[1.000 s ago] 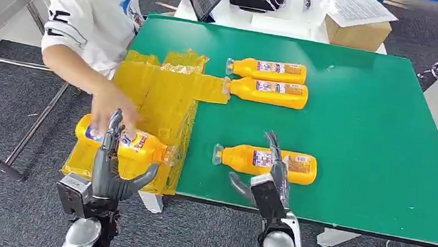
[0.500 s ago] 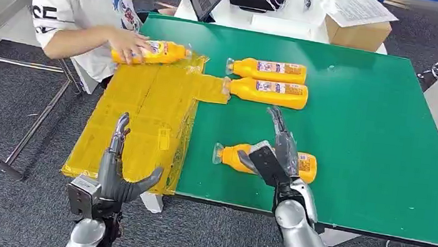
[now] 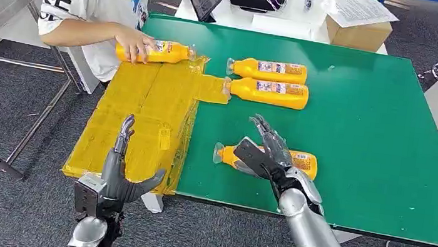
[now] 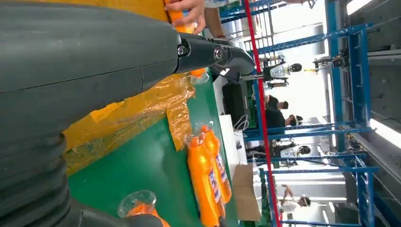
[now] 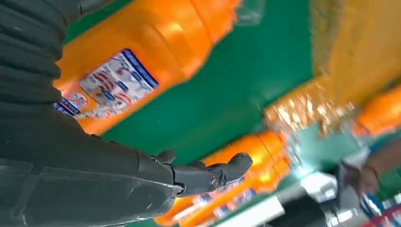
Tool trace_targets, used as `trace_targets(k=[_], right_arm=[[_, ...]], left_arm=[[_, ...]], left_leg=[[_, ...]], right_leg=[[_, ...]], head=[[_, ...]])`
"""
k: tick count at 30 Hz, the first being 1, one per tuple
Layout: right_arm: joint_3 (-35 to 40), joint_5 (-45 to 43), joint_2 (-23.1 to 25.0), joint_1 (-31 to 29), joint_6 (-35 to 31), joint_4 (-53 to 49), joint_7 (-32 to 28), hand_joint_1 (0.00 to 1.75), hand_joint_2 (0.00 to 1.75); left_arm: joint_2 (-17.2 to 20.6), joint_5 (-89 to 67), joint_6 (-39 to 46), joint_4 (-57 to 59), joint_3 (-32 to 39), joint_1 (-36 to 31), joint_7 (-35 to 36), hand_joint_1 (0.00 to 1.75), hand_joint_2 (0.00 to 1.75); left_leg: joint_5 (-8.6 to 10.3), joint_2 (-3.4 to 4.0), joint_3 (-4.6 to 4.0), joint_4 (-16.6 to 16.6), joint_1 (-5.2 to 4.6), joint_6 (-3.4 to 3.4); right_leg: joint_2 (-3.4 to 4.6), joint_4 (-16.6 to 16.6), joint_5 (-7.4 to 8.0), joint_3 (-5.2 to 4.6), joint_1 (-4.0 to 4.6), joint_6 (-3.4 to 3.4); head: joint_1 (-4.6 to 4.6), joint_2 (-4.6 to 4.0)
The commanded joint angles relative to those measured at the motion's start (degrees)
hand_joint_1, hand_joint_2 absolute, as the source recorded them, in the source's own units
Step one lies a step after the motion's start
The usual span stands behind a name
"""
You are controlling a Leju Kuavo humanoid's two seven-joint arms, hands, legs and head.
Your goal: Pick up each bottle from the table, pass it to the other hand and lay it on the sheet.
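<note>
- Near bottle (image 3: 275,162), orange with a printed label, lies on its side at the near edge of the green table (image 3: 379,130), cap pointing left toward the sheet (image 3: 140,126).
- My right hand (image 3: 266,151) is over this bottle's middle, fingers spread and curved above it; I cannot tell whether they touch it. The right wrist view shows the near bottle (image 5: 142,71) just beyond the palm, with the fingers not wrapped around it.
- My left hand (image 3: 119,171) is raised at the sheet's near edge, fingers apart and pointing away from me, holding nothing.
- Two bottles (image 3: 269,82) lie side by side farther out on the table, caps at the sheet's right flap.
- A fourth bottle (image 3: 159,52) lies across the sheet's far edge, a person's hand (image 3: 135,42) resting on it.
- The yellow crinkled sheet covers the table's left end.
- A cardboard box (image 3: 357,30) sits on a white table beyond.
</note>
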Motion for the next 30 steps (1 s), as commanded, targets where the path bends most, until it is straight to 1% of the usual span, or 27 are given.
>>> trace_targets(k=[1,2,4,5,8,9,13,14,15,17,18,19,20,23,26,30], right_arm=[[5.8,-0.7,-5.2,-4.4,1.7,7.5,1.0,0.0,1.75],[5.8,-0.7,-5.4,-4.4,1.7,7.3,1.1,0.0,1.75],[6.2,-0.7,-6.0,-4.3,2.3,6.8,1.6,0.0,1.75],[6.4,-0.8,-6.3,-4.5,2.7,6.8,1.8,0.0,1.75],[6.4,-0.8,-6.3,-4.5,2.7,6.8,1.8,0.0,1.75],[6.4,-0.8,-6.3,-4.5,2.7,6.8,1.8,0.0,1.75],[6.7,-0.8,-6.6,-4.7,3.1,7.2,2.0,0.0,1.75],[7.3,-0.6,-7.2,-4.9,3.7,7.3,2.3,0.0,1.75],[7.5,-0.6,-7.5,-5.0,3.8,7.3,2.3,0.0,1.75],[8.3,-0.4,-8.5,-5.5,4.5,7.4,3.0,0.0,1.75],[8.8,-0.3,-9.0,-6.0,5.0,7.7,3.6,0.0,1.75],[9.2,-0.2,-9.6,-6.5,5.6,8.0,4.0,0.0,1.75],[9.4,-0.3,-10.0,-6.9,5.7,8.3,4.1,0.0,1.75],[9.4,-0.3,-10.1,-6.9,5.8,8.3,4.1,0.0,1.75],[9.5,-0.3,-9.9,-6.9,5.7,8.3,4.1,0.0,1.75],[11.1,1.3,-11.2,-7.8,5.9,9.2,6.8,0.0,1.75]], left_arm=[[0.3,-0.9,0.2,4.7,1.9,-2.8,0.7,0.0,1.75],[0.3,-0.9,0.2,4.7,1.9,-2.8,0.7,0.0,1.75],[0.3,-0.9,0.1,4.8,1.9,-2.8,0.7,0.0,1.75],[0.4,-0.9,0.1,4.9,1.9,-2.9,0.7,0.0,1.75],[0.4,-0.9,0.1,4.9,1.9,-2.9,0.7,0.0,1.75],[0.4,-0.9,0.1,4.9,1.9,-2.9,0.7,0.0,1.75],[0.4,-0.9,0.0,5.0,1.9,-3.0,0.7,0.0,1.75],[0.5,-1.0,0.0,5.2,2.1,-3.1,0.7,0.0,1.75],[0.5,-1.0,0.0,5.3,2.1,-3.2,0.7,0.0,1.75],[0.6,-1.0,-0.1,5.7,2.4,-3.3,0.7,0.0,1.75],[0.5,-1.0,-0.2,5.9,2.5,-3.4,0.8,0.0,1.75],[0.5,-1.0,-0.2,6.1,2.5,-3.4,0.8,0.0,1.75],[0.5,-1.0,-0.3,6.2,2.5,-3.4,0.8,0.0,1.75],[0.5,-1.0,-0.3,6.3,2.5,-3.4,0.8,0.0,1.75],[0.5,-1.0,-0.3,6.2,2.5,-3.4,0.8,0.0,1.75],[0.4,-1.2,-0.3,6.1,2.5,-3.2,1.0,0.0,1.75]], left_leg=[[-0.11,-0.02,0.32,0.0,0.07,-0.11],[-0.06,0.0,0.2,-0.1,0.03,-0.08],[-0.11,-0.01,0.31,0.0,0.08,-0.13],[-0.05,-0.01,0.17,0.0,0.03,-0.08],[-0.08,0.02,0.25,0.0,0.05,-0.11],[-0.04,0.0,0.11,0.0,0.03,-0.07],[-0.05,0.04,0.13,0.0,0.02,-0.07],[-0.08,0.07,0.23,0.0,0.06,-0.11],[-0.03,0.01,0.09,0.0,0.02,-0.06],[-0.09,0.01,0.26,0.0,0.06,-0.12],[-0.05,0.03,0.12,0.0,0.02,-0.07],[-0.1,0.03,0.22,0.0,0.05,-0.1],[-0.06,0.02,0.14,0.0,0.02,-0.08],[-0.1,0.01,0.25,0.0,0.06,-0.11],[-0.05,0.04,0.12,0.0,0.02,-0.07],[-0.12,0.07,0.29,0.0,0.07,-0.14]], right_leg=[[0.07,-0.1,-0.08,0.34,0.07,-0.11],[0.06,-0.1,-0.05,0.19,0.03,-0.08],[0.08,-0.1,-0.09,0.32,0.07,-0.13],[0.05,0.0,-0.04,0.17,0.03,-0.08],[0.1,-0.1,-0.05,0.24,0.05,-0.11],[0.05,0.0,-0.02,0.12,0.03,-0.07],[0.08,0.0,-0.02,0.12,0.02,-0.07],[0.14,-0.1,-0.04,0.22,0.06,-0.11],[0.05,0.0,-0.02,0.09,0.02,-0.06],[0.09,-0.1,-0.07,0.27,0.06,-0.12],[0.08,0.0,-0.03,0.11,0.02,-0.07],[0.1,0.0,-0.06,0.21,0.04,-0.1],[0.08,0.0,-0.04,0.15,0.01,-0.08],[0.09,0.0,-0.07,0.27,0.05,-0.11],[0.09,0.0,-0.02,0.12,0.02,-0.07],[0.16,-0.1,-0.06,0.29,0.07,-0.14]], head=[[0.0,0.0],[-0.02,0.0],[-0.02,0.0],[0.0,0.0],[0.0,0.0],[0.0,0.0],[0.0,0.0],[0.0,0.0],[0.0,0.0],[0.0,0.0],[0.0,0.0],[0.0,0.0],[0.0,0.0],[-0.02,0.0],[0.0,0.0],[-0.02,0.0]])
